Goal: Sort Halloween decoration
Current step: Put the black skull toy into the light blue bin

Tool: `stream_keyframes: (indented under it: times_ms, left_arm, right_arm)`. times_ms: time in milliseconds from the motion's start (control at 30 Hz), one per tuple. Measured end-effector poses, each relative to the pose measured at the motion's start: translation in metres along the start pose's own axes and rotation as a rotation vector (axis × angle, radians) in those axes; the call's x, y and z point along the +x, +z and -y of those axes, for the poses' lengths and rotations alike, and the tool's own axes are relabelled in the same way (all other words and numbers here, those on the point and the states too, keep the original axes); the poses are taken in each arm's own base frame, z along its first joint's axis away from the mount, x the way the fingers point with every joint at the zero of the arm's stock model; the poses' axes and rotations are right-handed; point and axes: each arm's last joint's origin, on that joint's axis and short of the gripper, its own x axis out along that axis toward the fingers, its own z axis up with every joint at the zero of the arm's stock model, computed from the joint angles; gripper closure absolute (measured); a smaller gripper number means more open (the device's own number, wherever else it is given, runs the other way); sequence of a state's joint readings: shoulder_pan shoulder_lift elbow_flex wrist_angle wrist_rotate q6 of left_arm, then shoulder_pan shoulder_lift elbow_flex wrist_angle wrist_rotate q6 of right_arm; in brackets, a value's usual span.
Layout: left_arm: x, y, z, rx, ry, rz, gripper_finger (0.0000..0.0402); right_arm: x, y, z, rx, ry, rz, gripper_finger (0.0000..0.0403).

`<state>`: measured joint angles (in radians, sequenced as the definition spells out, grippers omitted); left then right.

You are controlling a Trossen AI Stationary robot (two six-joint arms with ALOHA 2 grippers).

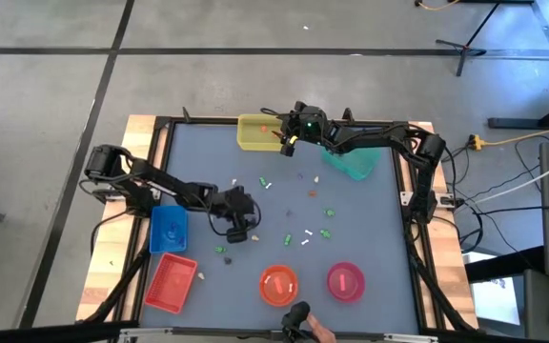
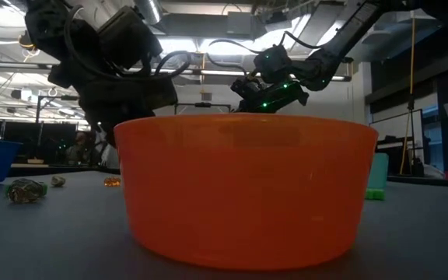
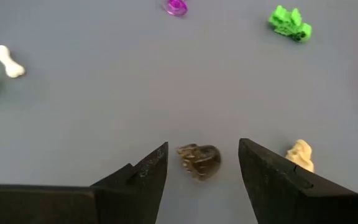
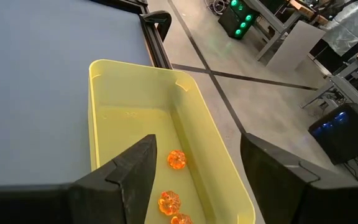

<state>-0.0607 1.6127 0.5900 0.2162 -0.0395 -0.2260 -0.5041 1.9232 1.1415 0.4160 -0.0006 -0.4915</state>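
Note:
Small trinkets lie scattered on the grey table [image 1: 370, 219]. My left gripper [image 3: 202, 148] is open and low over the table, near the blue tray. Its fingers stand on either side of a brown trinket [image 3: 199, 160] without touching it. A beige trinket [image 3: 300, 154] lies just beside it, with a green one [image 3: 289, 23], a white bone [image 3: 8, 61] and a magenta ring [image 3: 176, 6] farther off. My right gripper [image 4: 199, 142] is open and hovers over the yellow tray [image 4: 135, 118], which holds orange pumpkins [image 4: 176, 159].
A blue tray [image 1: 169, 227] and a red tray [image 1: 172, 281] sit on the table's left side. An orange bowl [image 1: 278, 284] and a pink bowl [image 1: 345, 280] stand at the near edge, and a teal container [image 1: 355, 162] at the far right. The orange bowl [image 2: 243, 187] fills the low view.

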Motion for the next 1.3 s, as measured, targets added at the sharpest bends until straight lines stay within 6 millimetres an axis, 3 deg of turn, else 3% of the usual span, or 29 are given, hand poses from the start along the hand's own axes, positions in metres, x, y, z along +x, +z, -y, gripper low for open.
stream_keyframes:
  times_ms: [500,1300]
  left_arm:
    - [0.011,-0.009,0.000,0.007,0.013,-0.045,0.0230]
    - [0.012,-0.009,-0.001,0.006,0.037,-0.042,0.0337]
  right_arm:
    - [0.000,0.000,0.000,0.000,0.000,0.000,0.0171]
    - [0.000,0.000,0.000,0.000,0.000,0.000,0.0171]
